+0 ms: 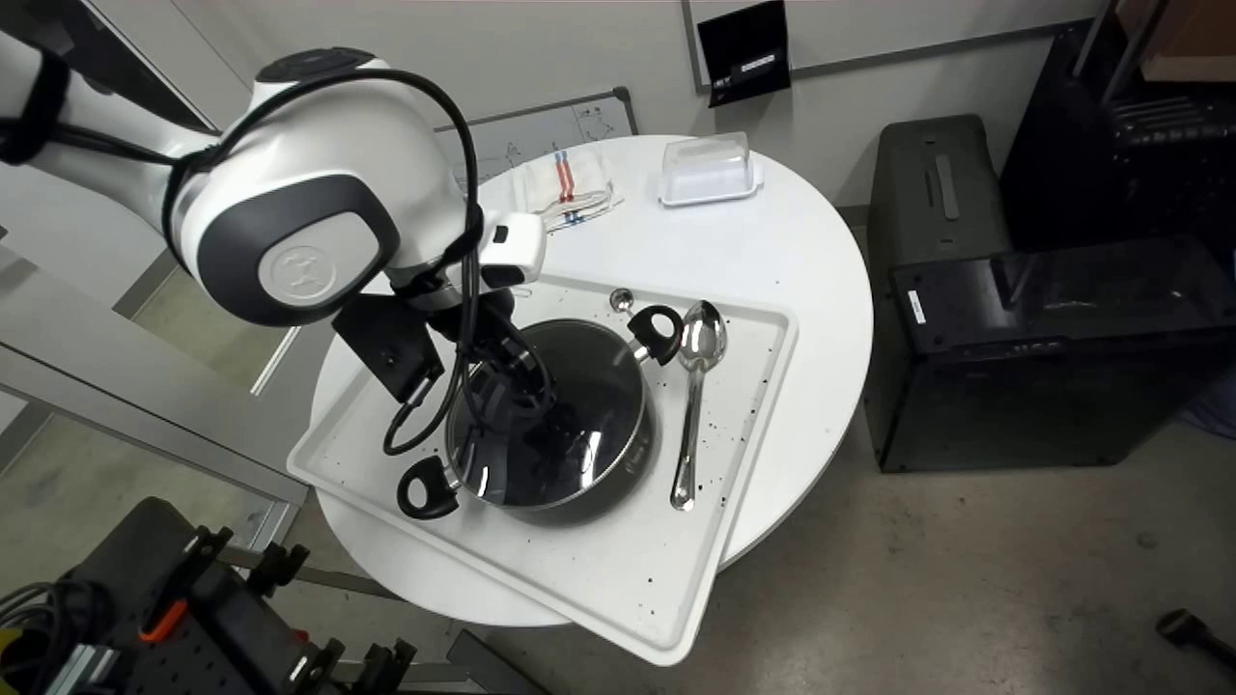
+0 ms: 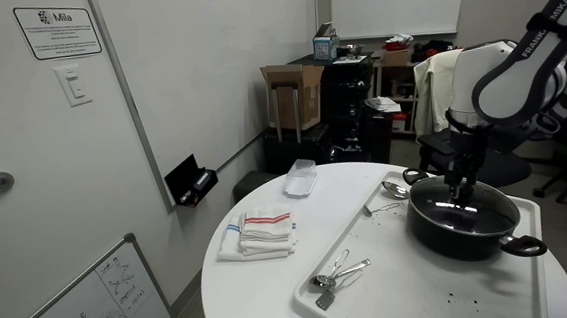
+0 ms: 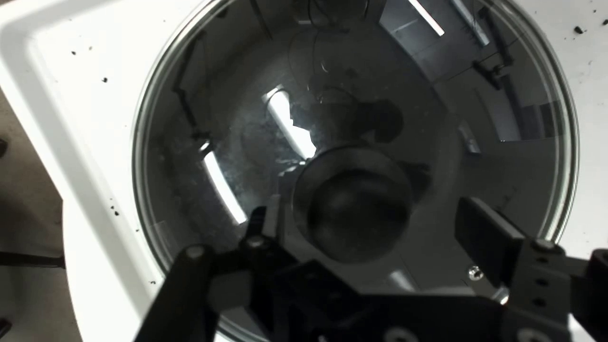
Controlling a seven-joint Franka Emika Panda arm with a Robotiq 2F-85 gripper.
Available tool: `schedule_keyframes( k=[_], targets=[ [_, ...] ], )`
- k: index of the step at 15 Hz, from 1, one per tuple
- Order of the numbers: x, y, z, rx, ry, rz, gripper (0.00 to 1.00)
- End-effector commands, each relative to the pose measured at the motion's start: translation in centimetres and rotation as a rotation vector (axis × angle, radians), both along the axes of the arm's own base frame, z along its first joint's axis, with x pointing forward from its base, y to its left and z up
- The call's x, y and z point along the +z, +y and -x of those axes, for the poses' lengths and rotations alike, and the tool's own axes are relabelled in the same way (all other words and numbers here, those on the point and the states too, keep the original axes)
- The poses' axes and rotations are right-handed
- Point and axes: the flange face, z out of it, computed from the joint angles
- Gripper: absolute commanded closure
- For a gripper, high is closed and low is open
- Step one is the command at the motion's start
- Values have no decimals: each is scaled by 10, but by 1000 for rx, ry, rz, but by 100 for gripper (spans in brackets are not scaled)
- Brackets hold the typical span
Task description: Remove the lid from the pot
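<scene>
The black pot (image 1: 632,454) stands on the white tray with its two loop handles out to the sides; its black wall also shows in an exterior view (image 2: 445,242). The glass lid (image 1: 594,386) lies flat on the pot; it also shows in an exterior view (image 2: 494,210) and in the wrist view (image 3: 228,137). The lid's dark round knob (image 3: 358,218) lies between my fingers in the wrist view. My gripper (image 3: 373,213) is open, pointing down over the lid's middle, with a gap on each side of the knob; it also shows in an exterior view (image 2: 459,190).
The white tray (image 2: 408,293) sits on a round white table (image 1: 811,251). A large metal spoon (image 1: 697,357) lies beside the pot. Several small utensils (image 2: 333,283) lie at a tray corner. Folded towels (image 2: 267,232) and a clear-lidded dish (image 2: 300,178) stand on the table.
</scene>
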Motion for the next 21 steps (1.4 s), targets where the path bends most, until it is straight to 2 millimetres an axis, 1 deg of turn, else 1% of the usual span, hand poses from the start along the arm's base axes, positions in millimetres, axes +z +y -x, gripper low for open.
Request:
schedule_keyframes(
  k=[1, 4, 5, 6, 13, 19, 21],
  targets=[
    [0, -1, -5, 6, -23, 12, 40],
    [2, -2, -5, 4, -29, 12, 62],
    [2, -3, -5, 2, -32, 13, 72],
    [3, -3, -5, 2, -33, 13, 75],
    [7, -8, -3, -2, -34, 18, 75],
    [28, 4, 2, 48, -41, 16, 75],
    [42, 12, 5, 70, -55, 12, 75]
  ],
)
